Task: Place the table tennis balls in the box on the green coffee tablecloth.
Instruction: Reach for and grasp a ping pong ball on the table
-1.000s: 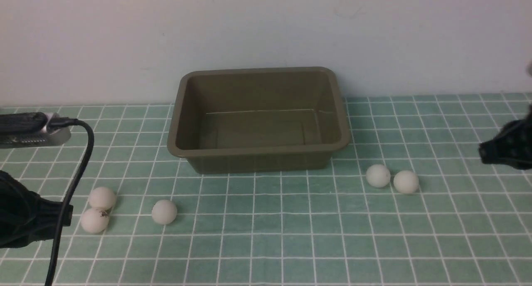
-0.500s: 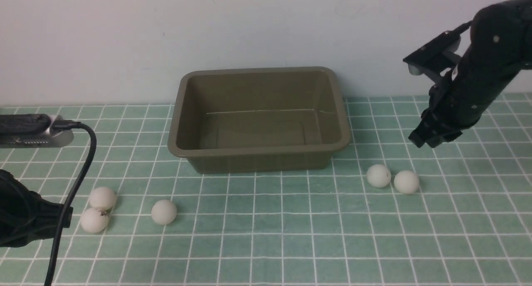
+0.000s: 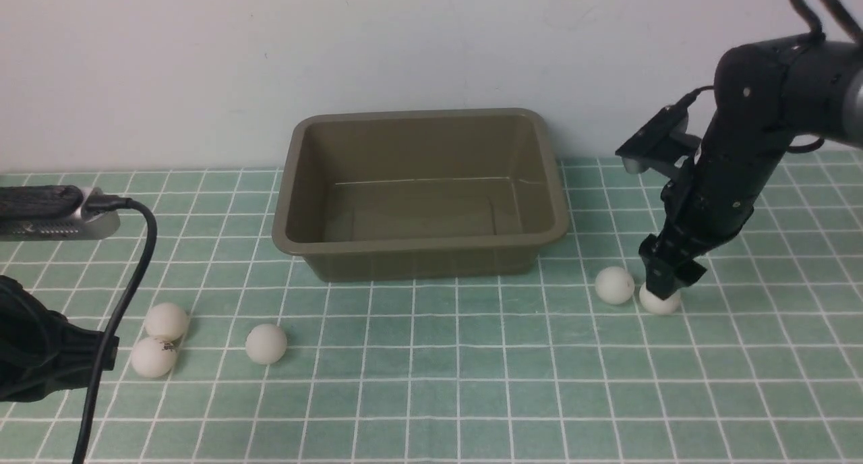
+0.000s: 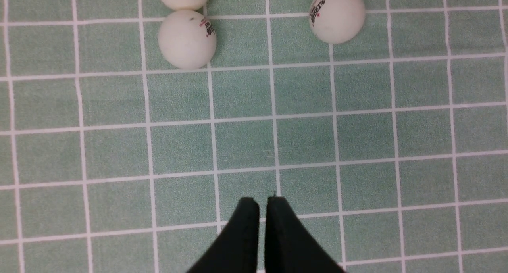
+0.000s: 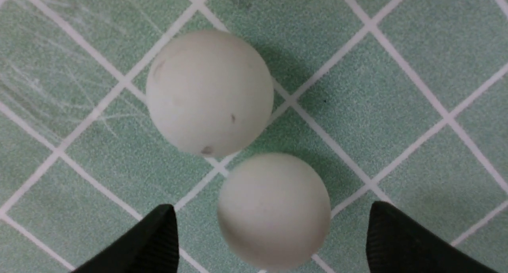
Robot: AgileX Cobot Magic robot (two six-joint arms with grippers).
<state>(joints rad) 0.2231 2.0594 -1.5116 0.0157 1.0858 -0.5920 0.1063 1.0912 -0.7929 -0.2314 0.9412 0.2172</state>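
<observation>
Fingers (image 5: pixel 401 237) apart around ball (image 5: pixel 274 211)

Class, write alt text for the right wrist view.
Open fingertips of the right gripper stand on either side of a white ball, ungripped; a second white ball lies nearby on green cloth with white grid lines.

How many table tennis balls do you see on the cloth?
5: three on the left of the cloth (), two right of the box (), one partly behind the right claw.
</observation>
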